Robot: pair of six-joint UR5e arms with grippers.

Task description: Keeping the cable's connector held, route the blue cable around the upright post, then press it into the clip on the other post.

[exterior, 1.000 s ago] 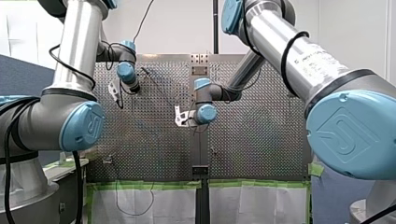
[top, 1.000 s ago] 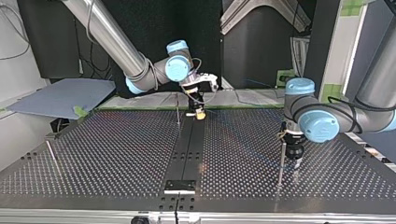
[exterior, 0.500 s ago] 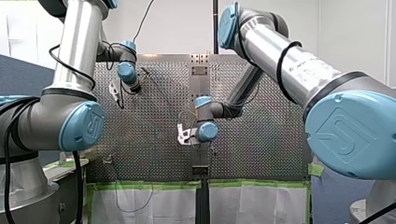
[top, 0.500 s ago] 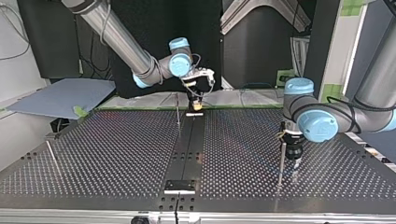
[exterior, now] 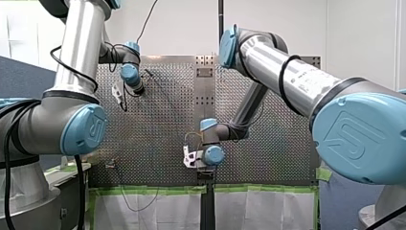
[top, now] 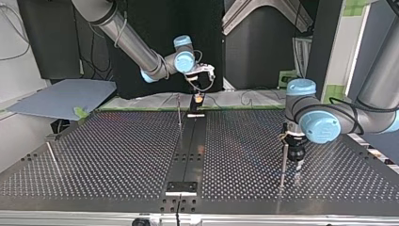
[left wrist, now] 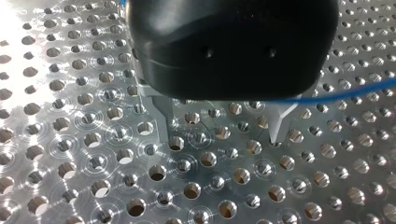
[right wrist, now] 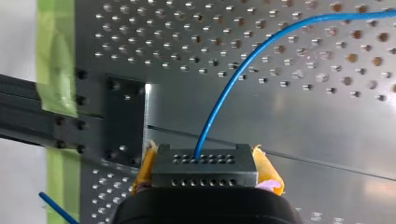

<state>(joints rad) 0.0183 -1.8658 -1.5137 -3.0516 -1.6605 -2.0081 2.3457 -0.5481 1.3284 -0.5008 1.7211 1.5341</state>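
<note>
Left wrist view: blue cable [left wrist: 355, 92] passes behind black body of left claw [left wrist: 220, 140]; stretch there hidden, far end cut by picture edge.
Right wrist view: right claw [right wrist: 205, 173] body cut by edge; yellow pads [right wrist: 267, 168] mostly behind connector [right wrist: 205, 161]; short blue piece [right wrist: 55, 205] cut at edge, link to main cable unclear.
Top view: cable too thin to trace over counter [top: 117, 150]; clip on post [top: 283, 162] too small to tell.
Front view: both claws' fingertips hidden behind wrists.

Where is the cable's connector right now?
The connector is clamped in my right gripper, over the table's dark centre strip at the far edge in the top view, beside a thin post.
</note>
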